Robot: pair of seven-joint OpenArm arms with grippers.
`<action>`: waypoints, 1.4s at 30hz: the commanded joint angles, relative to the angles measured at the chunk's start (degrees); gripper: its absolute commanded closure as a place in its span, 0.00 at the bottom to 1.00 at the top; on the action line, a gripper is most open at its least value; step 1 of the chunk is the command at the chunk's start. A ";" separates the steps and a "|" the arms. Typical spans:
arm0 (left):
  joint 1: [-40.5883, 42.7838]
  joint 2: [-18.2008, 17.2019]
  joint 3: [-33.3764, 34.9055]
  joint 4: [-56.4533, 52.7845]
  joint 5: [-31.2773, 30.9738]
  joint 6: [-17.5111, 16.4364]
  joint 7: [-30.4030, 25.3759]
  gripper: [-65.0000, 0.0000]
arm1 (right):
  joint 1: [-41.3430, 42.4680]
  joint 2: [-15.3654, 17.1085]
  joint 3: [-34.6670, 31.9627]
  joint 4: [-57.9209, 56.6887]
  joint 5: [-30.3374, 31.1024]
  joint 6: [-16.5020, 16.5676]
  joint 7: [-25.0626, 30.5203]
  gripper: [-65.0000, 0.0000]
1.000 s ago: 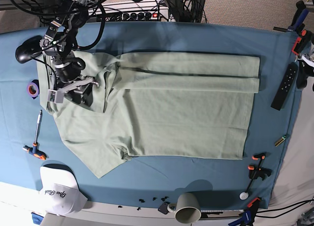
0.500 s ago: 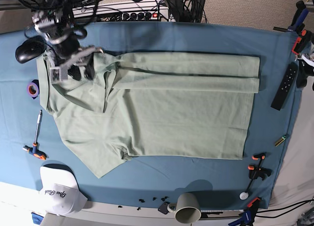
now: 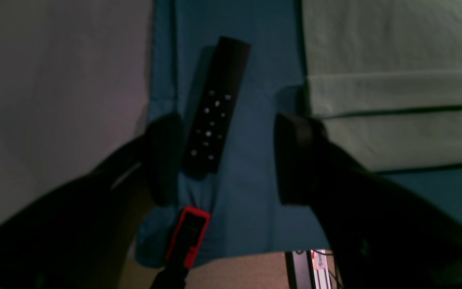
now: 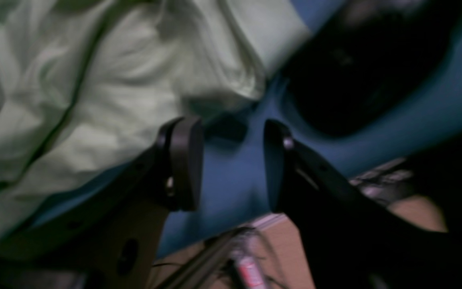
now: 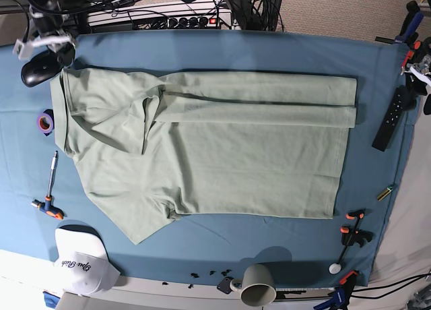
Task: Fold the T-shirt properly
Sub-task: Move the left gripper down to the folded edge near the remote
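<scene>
Mug (image 5: 257,285) interior visible; T-shirt (image 5: 222,148) flat; both hands apart, gripping nothing.

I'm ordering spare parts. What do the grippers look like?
The left gripper has two black fingers ending in thick, dark, rounded pads. The right gripper has black fingers too, one with a small silver screw near its tip.

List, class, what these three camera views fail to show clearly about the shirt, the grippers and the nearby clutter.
- T-shirt: base view, its far side is folded over, so what lies beneath is hidden.
- Right gripper: wrist view is blurred; the dark object beyond it is unidentifiable there.
- Left gripper: barely inside the base view's right edge.
- Remote: button markings too dim.
- Cap: lettering too small.
</scene>
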 commanded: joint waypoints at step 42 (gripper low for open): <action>0.04 -1.09 -0.59 0.70 -0.76 -0.15 -0.63 0.45 | 11.39 6.84 1.86 -22.56 15.74 11.60 -3.85 0.50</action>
